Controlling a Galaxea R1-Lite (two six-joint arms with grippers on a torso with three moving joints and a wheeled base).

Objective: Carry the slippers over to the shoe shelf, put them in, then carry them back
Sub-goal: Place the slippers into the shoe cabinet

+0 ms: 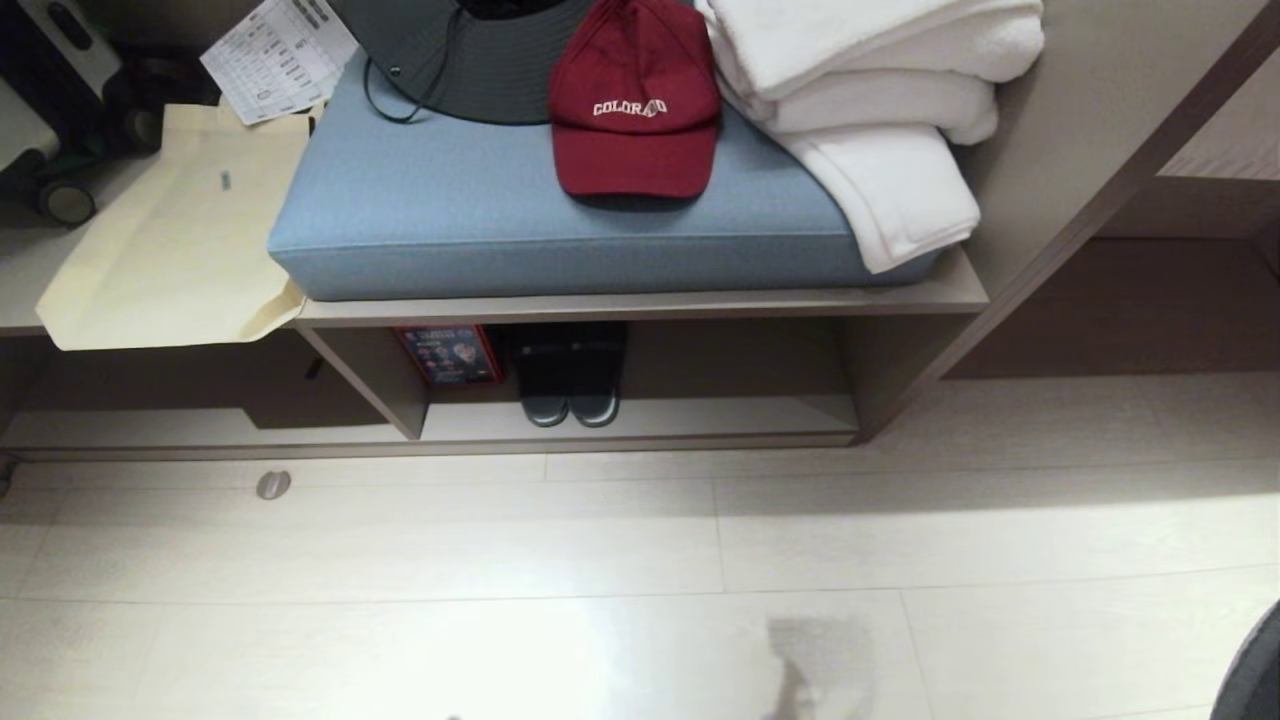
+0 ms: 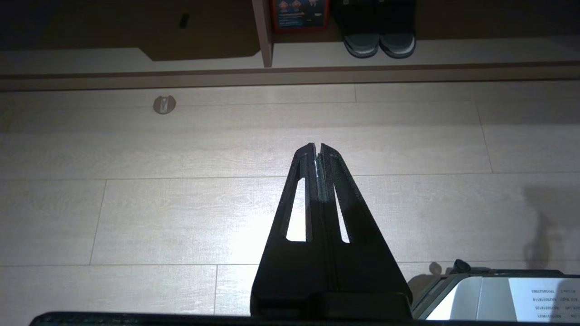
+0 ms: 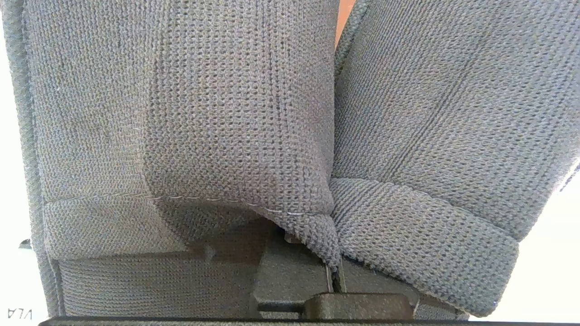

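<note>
Grey-blue knit slippers [image 3: 235, 113] fill the right wrist view, two of them hanging side by side. My right gripper [image 3: 334, 283] is shut on their fabric edges, and its fingertips are buried under the cloth. Only the end of one shows in the head view, at the lower right edge. The shoe shelf [image 1: 640, 422] is the low wood-grain cubby unit ahead, with a vertical divider [image 2: 267, 40]. My left gripper [image 2: 317, 147] is shut on nothing and hangs over the pale floor, short of the shelf.
A black pair with white-edged soles [image 1: 570, 385] and a red box [image 1: 450, 353] stand in the right cubby. On top lie a blue cushion [image 1: 560, 220], red cap [image 1: 635, 110], white towels [image 1: 880, 110] and a cream paper bag [image 1: 170, 240]. A round metal disc [image 1: 273, 485] sits on the floor.
</note>
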